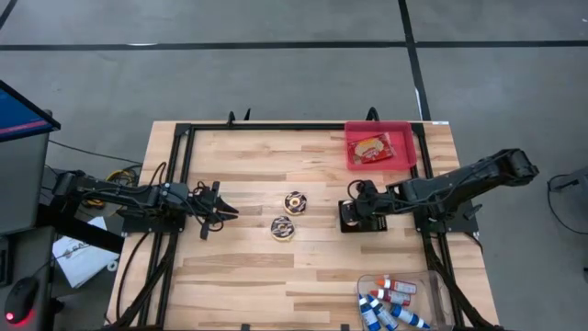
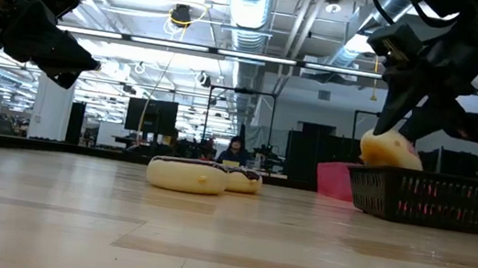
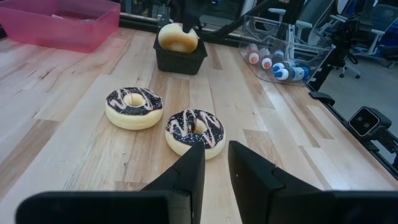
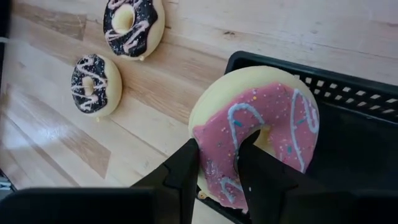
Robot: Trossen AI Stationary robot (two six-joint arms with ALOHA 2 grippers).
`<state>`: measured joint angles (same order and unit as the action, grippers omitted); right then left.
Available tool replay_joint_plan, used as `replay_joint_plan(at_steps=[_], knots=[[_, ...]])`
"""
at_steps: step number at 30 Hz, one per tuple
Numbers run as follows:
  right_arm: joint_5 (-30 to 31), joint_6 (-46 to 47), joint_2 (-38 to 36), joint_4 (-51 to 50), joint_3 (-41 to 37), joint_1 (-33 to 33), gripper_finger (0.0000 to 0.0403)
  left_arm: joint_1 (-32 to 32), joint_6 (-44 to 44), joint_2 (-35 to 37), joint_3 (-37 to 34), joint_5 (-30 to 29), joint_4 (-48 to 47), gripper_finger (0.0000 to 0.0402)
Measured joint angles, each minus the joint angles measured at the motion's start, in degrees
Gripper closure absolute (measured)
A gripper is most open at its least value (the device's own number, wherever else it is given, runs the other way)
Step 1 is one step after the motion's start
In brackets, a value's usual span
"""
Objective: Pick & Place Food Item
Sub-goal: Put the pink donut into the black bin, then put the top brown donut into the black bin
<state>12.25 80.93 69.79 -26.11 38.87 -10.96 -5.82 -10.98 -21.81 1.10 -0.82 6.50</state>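
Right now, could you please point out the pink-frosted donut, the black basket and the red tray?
pink-frosted donut (image 4: pixel 267 118): right wrist view, on its pink icing.
black basket (image 4: pixel 348 93): right wrist view, on its far rim.
red tray (image 1: pixel 408 147): high view, on its right wall.

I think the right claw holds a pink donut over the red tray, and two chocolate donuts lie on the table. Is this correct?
Not quite. The right claw holds the pink donut over the black basket, not the red tray; the right wrist view shows this. The tray sits farther back. The two chocolate donuts do lie on the table.
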Motion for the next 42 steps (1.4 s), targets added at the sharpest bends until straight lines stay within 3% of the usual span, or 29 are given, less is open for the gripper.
replay_joint_plan(at_steps=[9,25,35,42], knots=[[-0.2,0.6,3.3,1.7,0.0,-0.7,0.0293,0.0,0.0,0.0,0.0,0.0,0.0,0.0334],[-0.2,0.3,3.9,2.3,0.0,-1.0,0.0187,0.0,0.0,0.0,0.0,0.0,0.5,0.0334],[1.3,1.1,3.5,1.1,0.4,-0.9,0.0182,0.0,0.0,0.0,0.0,0.0,0.5,0.0334],[4.0,-4.5,3.6,3.4,8.1,-2.8,0.0182,0.0,0.0,0.0,0.0,0.0,0.4,0.0334]])
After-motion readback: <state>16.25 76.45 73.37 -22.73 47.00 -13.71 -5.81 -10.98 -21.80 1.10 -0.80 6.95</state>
